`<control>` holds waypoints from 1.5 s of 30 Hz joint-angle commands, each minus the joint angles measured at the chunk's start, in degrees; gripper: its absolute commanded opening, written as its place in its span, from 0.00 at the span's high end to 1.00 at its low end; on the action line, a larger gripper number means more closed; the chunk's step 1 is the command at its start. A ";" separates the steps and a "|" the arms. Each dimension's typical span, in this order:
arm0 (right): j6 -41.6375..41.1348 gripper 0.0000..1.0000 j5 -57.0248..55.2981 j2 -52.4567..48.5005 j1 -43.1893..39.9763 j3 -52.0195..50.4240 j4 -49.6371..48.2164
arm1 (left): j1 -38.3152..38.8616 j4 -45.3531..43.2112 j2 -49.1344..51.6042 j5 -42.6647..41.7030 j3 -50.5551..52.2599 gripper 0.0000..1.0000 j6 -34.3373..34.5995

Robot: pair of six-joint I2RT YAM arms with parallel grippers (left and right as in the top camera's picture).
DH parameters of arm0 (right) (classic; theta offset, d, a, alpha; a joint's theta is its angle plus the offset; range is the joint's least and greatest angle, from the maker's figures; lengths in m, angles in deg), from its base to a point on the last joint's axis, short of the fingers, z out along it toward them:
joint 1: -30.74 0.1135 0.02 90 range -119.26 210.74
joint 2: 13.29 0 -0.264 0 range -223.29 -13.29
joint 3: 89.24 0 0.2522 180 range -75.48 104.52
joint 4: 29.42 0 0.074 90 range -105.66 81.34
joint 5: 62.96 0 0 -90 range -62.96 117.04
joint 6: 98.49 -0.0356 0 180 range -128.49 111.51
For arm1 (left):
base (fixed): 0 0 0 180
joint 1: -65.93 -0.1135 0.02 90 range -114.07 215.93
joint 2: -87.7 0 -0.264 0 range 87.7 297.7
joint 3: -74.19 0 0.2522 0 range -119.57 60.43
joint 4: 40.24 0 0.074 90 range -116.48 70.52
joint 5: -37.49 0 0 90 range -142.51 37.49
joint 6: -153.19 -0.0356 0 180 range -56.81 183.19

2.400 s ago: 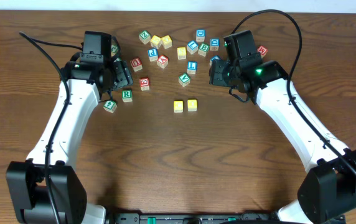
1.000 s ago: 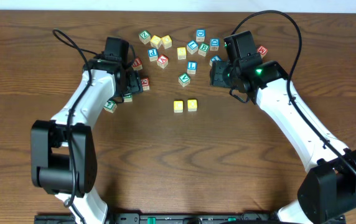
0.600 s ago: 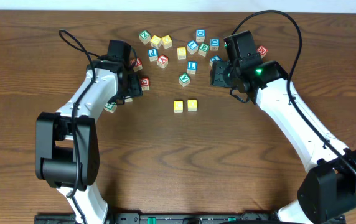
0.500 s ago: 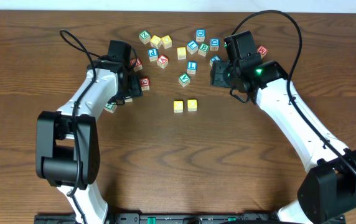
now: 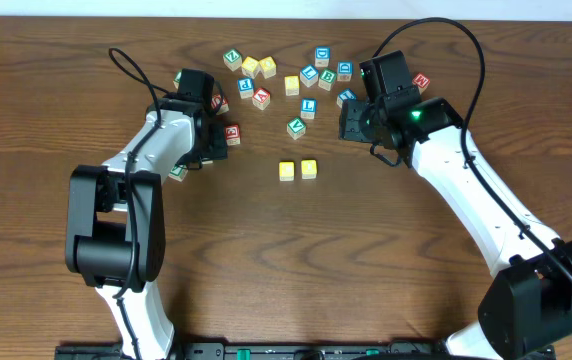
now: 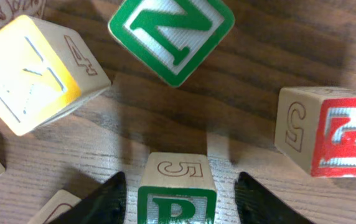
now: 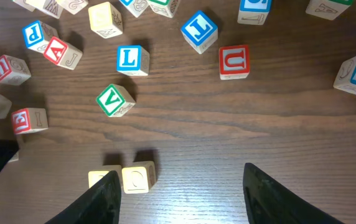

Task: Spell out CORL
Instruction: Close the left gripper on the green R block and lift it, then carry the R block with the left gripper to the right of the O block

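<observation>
Left claw [image 6: 179, 182] stands open astride the green R cube [image 6: 177, 208] left of the desk's [image 5: 286, 260] middle, ready to pinch the flat opposite sides of this light, rigid, smooth wooden block; right claw [image 7: 181, 174] hangs open, empty.

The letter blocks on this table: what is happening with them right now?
A robot is spelling a word with wooden blocks. Two yellow blocks already lie side by side in the middle. The left claw has its open fingers on either side of the green R block, not gripping yet. The right claw hovers open and empty; the blue L block lies untouched.
</observation>
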 commanded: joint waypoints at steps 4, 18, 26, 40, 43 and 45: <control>0.85 0.42 -1.36 0.87 -0.50 1.31 0.13 | 0.07 -0.48 0.55 -0.26 0.26 0.62 -0.83; 0.85 0.40 -2.21 0.87 -0.76 1.31 0.02 | 0.07 1.33 -3.02 -0.28 -0.61 0.67 -0.83; 0.83 0.39 -2.14 0.87 -4.79 1.33 -0.44 | 1.70 3.28 -10.99 -0.76 -1.68 0.69 -0.15; 1.75 0.38 0.00 0.90 -14.05 1.33 1.86 | 21.29 -3.15 -11.85 -0.72 -1.66 0.68 8.79; 1.75 0.38 0.07 0.90 -15.19 1.33 2.43 | 24.81 -6.38 -10.97 -0.70 -1.66 0.68 10.88; 2.12 0.37 0.13 0.90 -15.50 1.33 2.43 | 26.58 -8.52 -10.16 -0.70 -1.62 0.68 11.06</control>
